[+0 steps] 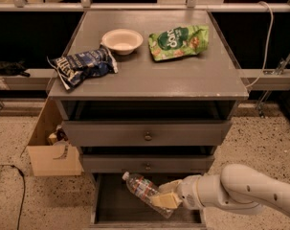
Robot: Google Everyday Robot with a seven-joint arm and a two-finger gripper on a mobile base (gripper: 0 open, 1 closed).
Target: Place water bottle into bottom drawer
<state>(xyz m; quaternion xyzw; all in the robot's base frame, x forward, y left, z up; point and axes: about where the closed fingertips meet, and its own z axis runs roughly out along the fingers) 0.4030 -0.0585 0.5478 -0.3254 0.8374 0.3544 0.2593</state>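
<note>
The water bottle [143, 190], clear and crinkled with a white cap and a red-and-white label band, lies tilted with its cap up-left, over the open bottom drawer [115, 200]. My gripper [167, 198] reaches in from the right on a white arm and is shut on the bottle's lower end, cream pads on either side of it. The drawer is pulled out below the two upper drawers [147, 134], showing a dark floor and low grey sides. I cannot tell whether the bottle touches the drawer floor.
On the cabinet top sit a white bowl [121, 40], a green snack bag [178, 41] and a dark blue chip bag [82, 65]. An open cardboard box [51, 147] stands on the speckled floor left of the cabinet. A black cable [10, 174] lies at far left.
</note>
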